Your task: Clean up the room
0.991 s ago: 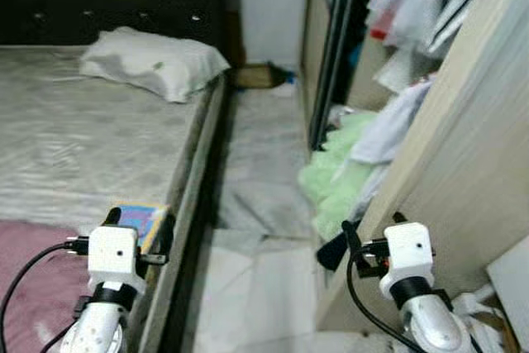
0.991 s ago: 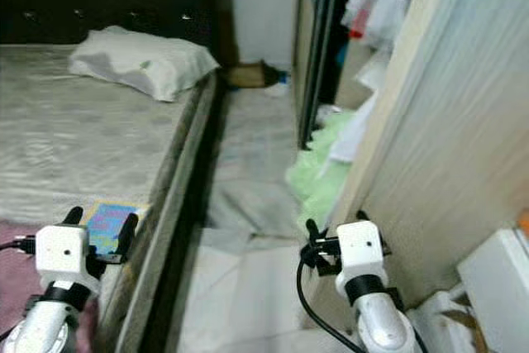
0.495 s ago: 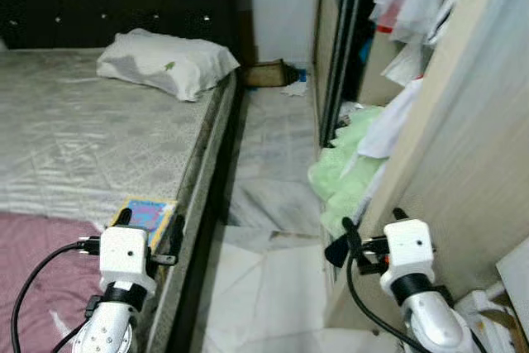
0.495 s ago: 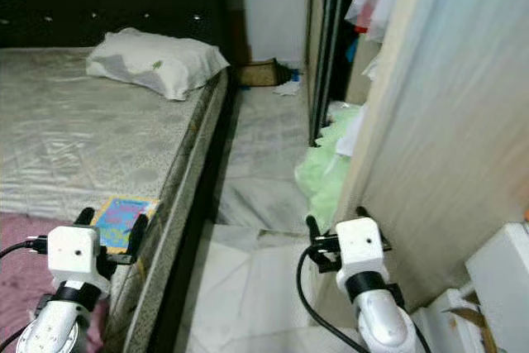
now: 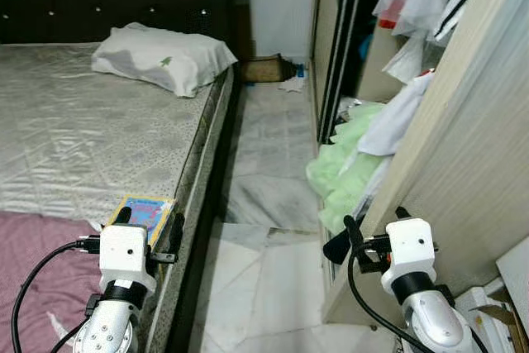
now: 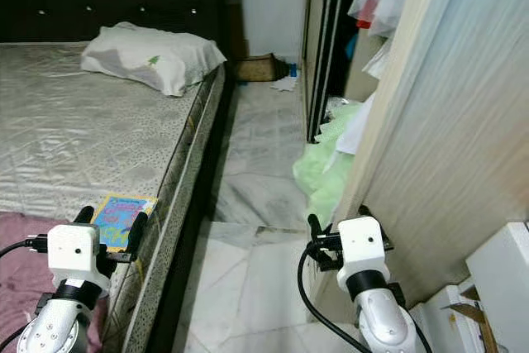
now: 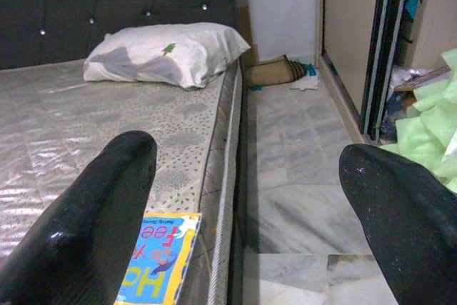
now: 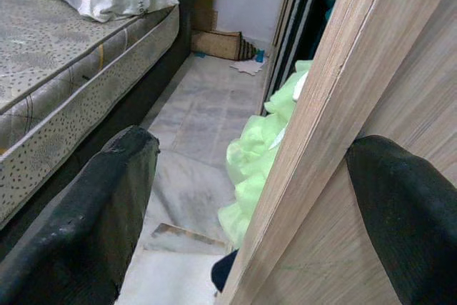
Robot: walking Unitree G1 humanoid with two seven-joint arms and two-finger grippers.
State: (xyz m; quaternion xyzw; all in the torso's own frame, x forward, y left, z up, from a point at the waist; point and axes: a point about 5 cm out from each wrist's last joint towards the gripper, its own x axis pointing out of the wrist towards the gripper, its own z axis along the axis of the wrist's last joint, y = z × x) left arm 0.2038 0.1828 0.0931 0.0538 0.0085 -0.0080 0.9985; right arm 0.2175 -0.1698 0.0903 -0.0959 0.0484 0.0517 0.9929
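Note:
A colourful children's book (image 5: 145, 210) lies flat at the near edge of the bare grey mattress (image 5: 91, 138). My left gripper (image 5: 149, 219) hovers just before the book, open, with nothing between its fingers (image 7: 107, 198). A heap of pale green cloth (image 5: 347, 175) spills out of the open wardrobe onto the marble floor, with a white garment (image 5: 397, 121) hanging over it. My right gripper (image 5: 374, 219) stands open and empty beside the wardrobe's wooden side panel (image 5: 463, 163), short of the green heap (image 8: 257, 155).
A white pillow (image 5: 161, 57) rests at the head of the bed. A pink blanket (image 5: 33, 262) covers the near corner. A brown bag (image 5: 263, 69) and a white scrap (image 5: 291, 85) lie at the aisle's far end. A narrow floor aisle (image 5: 264, 146) runs between bed and wardrobe.
The whole picture has shifted and sharpened as the camera moved. Both grippers have shifted and turned a little, open and empty. Nothing in the room has moved.

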